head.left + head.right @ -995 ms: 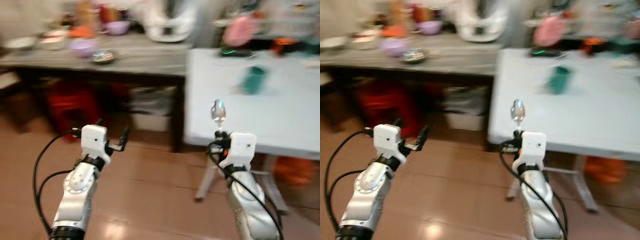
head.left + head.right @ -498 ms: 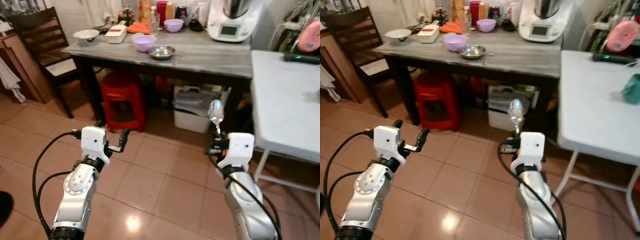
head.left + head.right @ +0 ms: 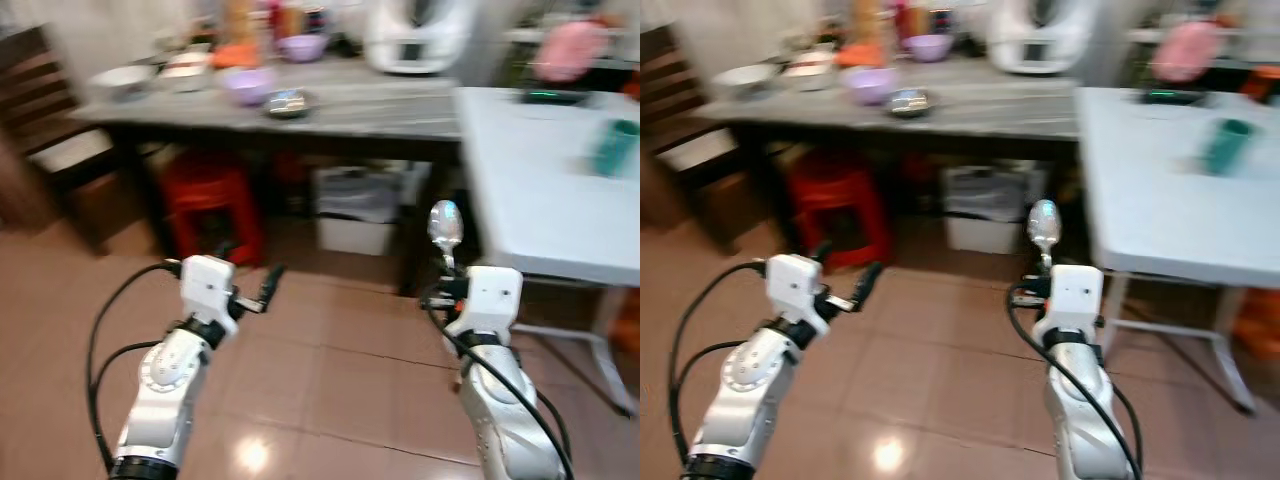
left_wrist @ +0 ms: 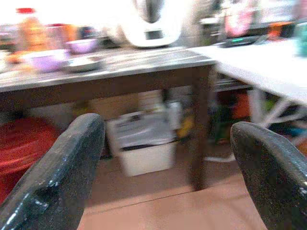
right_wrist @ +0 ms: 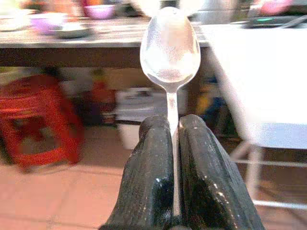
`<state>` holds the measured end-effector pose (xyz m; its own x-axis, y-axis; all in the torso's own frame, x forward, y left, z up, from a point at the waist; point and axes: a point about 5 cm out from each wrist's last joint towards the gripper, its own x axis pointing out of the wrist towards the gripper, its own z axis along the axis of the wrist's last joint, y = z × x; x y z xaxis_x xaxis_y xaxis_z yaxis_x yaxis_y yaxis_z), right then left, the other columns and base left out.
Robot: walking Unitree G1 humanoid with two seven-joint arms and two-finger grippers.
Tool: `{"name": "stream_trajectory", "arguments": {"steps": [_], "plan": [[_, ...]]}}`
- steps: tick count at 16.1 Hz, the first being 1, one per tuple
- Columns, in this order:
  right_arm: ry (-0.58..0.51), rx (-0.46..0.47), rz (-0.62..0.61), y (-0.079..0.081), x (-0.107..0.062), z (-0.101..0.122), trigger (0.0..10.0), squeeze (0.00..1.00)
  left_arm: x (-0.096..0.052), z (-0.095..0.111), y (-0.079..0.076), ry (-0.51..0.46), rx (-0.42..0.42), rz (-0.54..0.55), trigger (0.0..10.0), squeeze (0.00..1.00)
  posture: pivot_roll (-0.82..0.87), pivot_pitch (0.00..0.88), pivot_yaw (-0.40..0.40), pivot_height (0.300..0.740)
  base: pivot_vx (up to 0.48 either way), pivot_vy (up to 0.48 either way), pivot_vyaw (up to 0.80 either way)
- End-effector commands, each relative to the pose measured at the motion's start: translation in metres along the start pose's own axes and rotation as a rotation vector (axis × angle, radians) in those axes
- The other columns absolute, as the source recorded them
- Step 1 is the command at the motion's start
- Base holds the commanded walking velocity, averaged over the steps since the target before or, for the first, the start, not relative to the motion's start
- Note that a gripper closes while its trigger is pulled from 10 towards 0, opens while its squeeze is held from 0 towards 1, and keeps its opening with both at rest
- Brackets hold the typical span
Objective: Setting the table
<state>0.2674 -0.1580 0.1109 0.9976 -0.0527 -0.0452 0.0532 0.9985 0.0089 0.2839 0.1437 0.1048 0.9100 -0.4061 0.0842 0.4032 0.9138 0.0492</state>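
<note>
Right gripper (image 5: 171, 167) is clamped on a silver spoon (image 3: 444, 224), whose thin handle is pinched between the two black fingers (image 5: 148, 177). The spoon is held about level: its long axis runs forward from the gripper, the oval bowl is at the far end and the handle end is buried between the pads. The spoon is carried in the air above the tiled floor (image 3: 330, 370), in front of the near left corner of a white counter (image 3: 540, 190); it is touched by nothing but the gripper.

Left gripper (image 3: 252, 290) is held out over the floor with its fingers (image 4: 62, 177) well apart and nothing between them.

On the white counter a teal cup (image 3: 612, 146) is seen upright toward the far right side, and a dark object with a green light (image 3: 545, 96) lies at the far edge. A grey wooden counter (image 3: 330, 105) stands to the left, its right end beside the white one. A lilac bowl (image 3: 245, 84), a small metal bowl (image 3: 286, 101), a white bowl (image 3: 120, 78) near the left end and a white kitchen appliance (image 3: 410, 35) at the back are set on it. No writing or label can be read; the pictures are blurred. A red stool (image 3: 212, 195) and a white bin (image 3: 360, 205) are tucked beneath the grey counter.
</note>
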Motion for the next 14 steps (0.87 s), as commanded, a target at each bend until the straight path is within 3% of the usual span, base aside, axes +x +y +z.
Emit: {"name": "stream_trajectory", "arguments": {"steps": [1, 14], "plan": [[-0.027, 0.011, 0.01, 0.0019, 0.0012, 0.0058, 10.0, 0.0, 0.0004, 0.0064, 0.0034, -0.022, 0.012, -0.003, 10.0, 0.0, 0.0, 0.0, 0.038, 0.74, 0.39, 0.0, 0.0], [-0.038, 0.018, 0.029, 0.0048, 0.002, 0.0072, 10.0, 0.0, 0.0012, 0.0071, 0.0004, -0.03, 0.004, -0.019, 10.0, 0.0, 0.01, 0.0, 0.035, 0.74, 0.473, 0.0, 0.0]]}}
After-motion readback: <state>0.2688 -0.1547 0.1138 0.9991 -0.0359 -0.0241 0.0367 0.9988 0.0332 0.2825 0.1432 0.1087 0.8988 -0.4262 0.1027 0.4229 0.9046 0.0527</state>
